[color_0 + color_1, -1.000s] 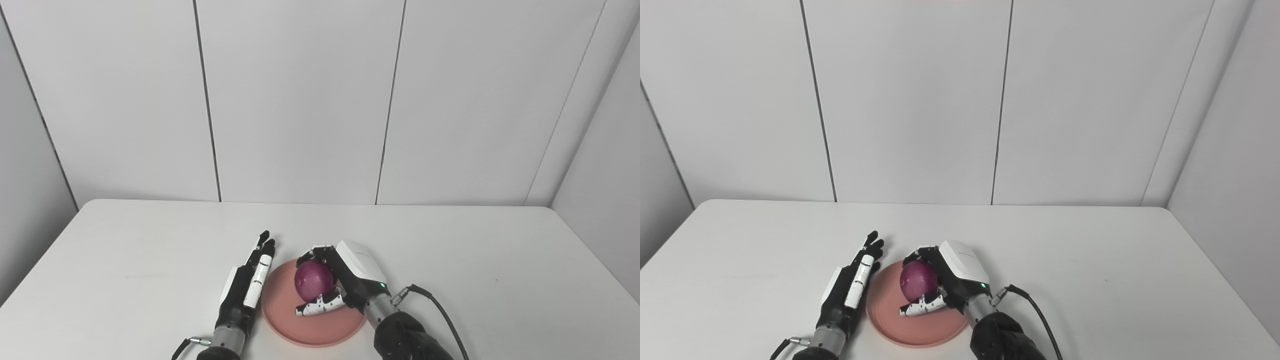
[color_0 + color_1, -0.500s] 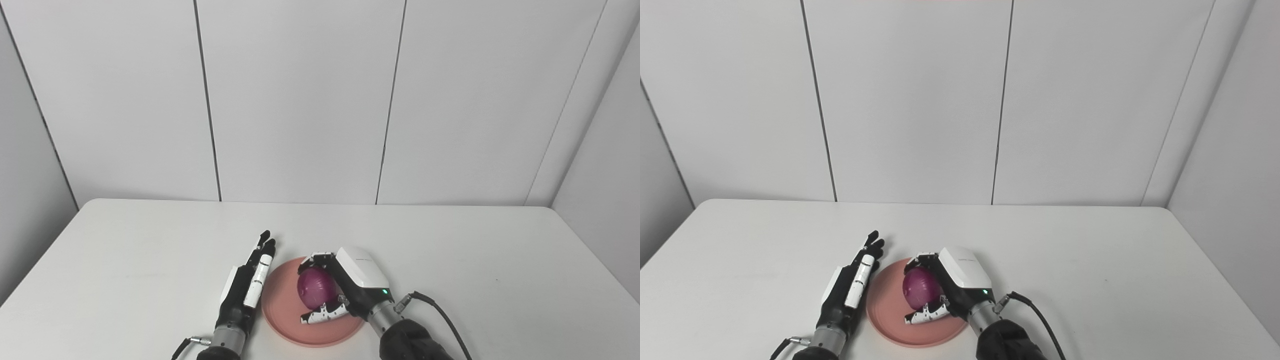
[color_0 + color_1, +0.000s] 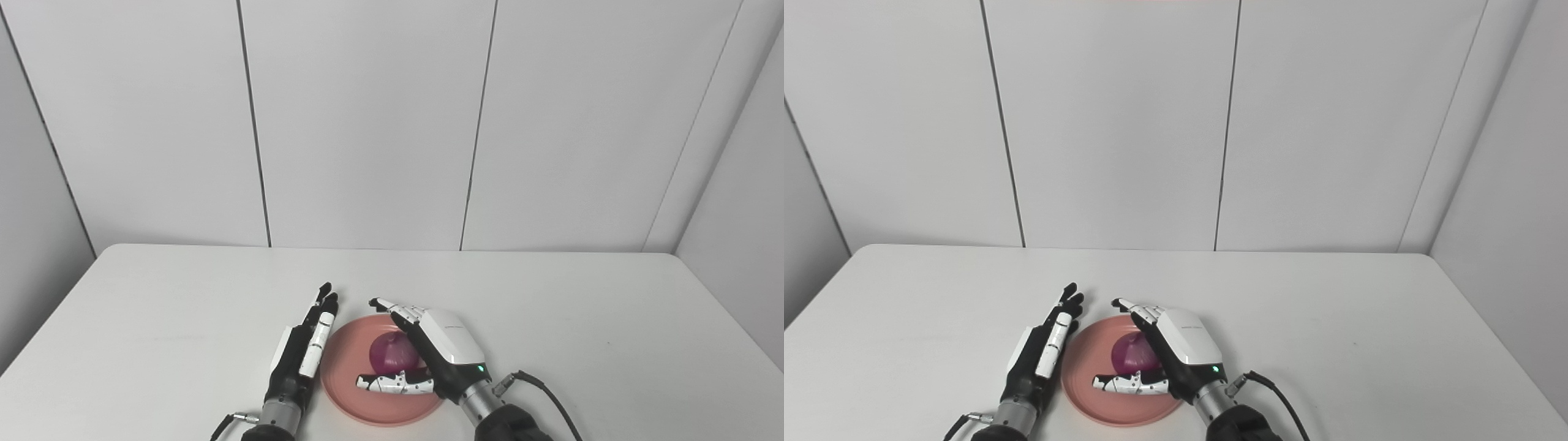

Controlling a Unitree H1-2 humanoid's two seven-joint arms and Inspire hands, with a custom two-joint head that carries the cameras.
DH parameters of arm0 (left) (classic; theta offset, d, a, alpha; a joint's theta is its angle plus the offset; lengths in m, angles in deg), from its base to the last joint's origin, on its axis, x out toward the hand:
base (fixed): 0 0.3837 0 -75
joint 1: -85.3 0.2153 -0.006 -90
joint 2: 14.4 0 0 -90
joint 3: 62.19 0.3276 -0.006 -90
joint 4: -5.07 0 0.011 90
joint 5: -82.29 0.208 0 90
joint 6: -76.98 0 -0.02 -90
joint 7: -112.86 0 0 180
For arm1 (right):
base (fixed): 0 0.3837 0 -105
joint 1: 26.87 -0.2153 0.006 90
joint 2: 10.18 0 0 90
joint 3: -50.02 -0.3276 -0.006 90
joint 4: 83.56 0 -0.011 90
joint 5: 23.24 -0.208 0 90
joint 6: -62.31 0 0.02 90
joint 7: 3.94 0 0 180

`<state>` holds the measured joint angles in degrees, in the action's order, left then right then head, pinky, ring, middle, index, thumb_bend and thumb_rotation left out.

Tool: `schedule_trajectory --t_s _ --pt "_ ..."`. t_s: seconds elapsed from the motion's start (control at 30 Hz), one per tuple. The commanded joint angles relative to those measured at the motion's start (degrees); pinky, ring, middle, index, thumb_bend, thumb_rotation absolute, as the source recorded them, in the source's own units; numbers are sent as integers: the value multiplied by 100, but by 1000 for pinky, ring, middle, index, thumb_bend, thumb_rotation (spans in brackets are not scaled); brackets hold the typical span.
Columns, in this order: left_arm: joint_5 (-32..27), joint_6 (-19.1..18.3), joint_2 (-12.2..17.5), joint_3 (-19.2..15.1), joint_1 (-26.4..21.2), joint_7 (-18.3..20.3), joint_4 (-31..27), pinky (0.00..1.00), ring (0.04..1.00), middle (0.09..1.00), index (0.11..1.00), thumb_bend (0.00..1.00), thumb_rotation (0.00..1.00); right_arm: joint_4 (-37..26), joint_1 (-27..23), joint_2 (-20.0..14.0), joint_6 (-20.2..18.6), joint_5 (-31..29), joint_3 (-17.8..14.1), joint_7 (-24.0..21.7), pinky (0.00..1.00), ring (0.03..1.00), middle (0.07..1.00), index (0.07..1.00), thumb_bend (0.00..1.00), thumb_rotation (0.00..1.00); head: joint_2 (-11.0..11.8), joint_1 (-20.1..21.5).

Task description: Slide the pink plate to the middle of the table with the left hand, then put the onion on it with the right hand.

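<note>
Spreading its fingers, your right robot hand (image 3: 438,355) has let go of the red onion (image 3: 394,355), which sits on the pink plate (image 3: 349,380). Your left robot hand (image 3: 303,349) lies flat, empty, beside the plate on the table (image 3: 153,318).

onion (image 3: 392,355) on pink plate (image 3: 349,367) | right hand (image 3: 429,355) spread | left hand (image 3: 303,349) flat

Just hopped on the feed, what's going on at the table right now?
The onion sits on the pink plate near the table's front middle. The right robot hand has its fingers spread open around the onion. The left robot hand lies flat and open beside the plate's left rim.
</note>
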<state>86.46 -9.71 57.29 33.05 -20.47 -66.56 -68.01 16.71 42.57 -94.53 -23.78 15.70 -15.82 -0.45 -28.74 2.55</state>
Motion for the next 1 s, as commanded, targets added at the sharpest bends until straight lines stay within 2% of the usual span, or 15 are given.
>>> schedule_trajectory --t_s 0.0,0.2,0.33,0.4,0.5,0.57,0.6,0.73,0.8,0.97 --pt "-8 114 -12 -2 -125 2 -27 976 974 967 961 610 1000 -215 -150 -13 384 -133 -107 83 921 894 902 918 619 765 -8 -2" --pt "-13 106 -12 -8 -114 3 -31 975 974 967 960 613 1000 -249 -94 4 528 -322 -192 49 965 944 963 975 617 825 -10 -7" --pt "-36 100 -24 -20 -115 4 -35 981 977 966 958 614 1000 -248 -32 13 725 -584 -329 77 977 957 977 991 612 870 -9 -6" --pt "-55 93 -31 -28 -109 9 -41 983 976 965 954 616 1000 -319 32 31 699 -725 -444 60 982 962 984 993 607 903 -2 -10" --pt "-102 97 -33 -33 -91 42 -52 989 977 966 955 615 1000 -377 146 51 696 -919 -661 114 943 964 991 987 606 962 -8 -8" --pt "-99 79 -22 -28 -81 54 -72 991 979 969 956 622 1000 -356 194 76 776 -1003 -787 189 908 952 979 967 607 966 -9 1" --pt "-93 114 -11 -28 -83 55 -46 991 979 969 957 624 1000 -352 219 87 764 -1183 -887 137 899 948 975 962 606 965 -8 -3" --pt "-59 155 15 -25 -81 42 -18 987 975 968 957 646 1000 -338 318 128 703 -1795 -1176 -96 963 992 999 992 589 999 -19 -4" --pt "-44 136 19 -21 -69 33 -49 984 972 964 955 639 1000 -343 366 138 648 -2007 -1272 -185 975 999 1000 999 558 1000 -19 10" --pt "-93 152 33 -31 -44 74 -76 983 973 967 958 635 1000 -375 421 177 402 -2360 -1470 -348 999 1000 1000 1000 565 1000 -23 14"
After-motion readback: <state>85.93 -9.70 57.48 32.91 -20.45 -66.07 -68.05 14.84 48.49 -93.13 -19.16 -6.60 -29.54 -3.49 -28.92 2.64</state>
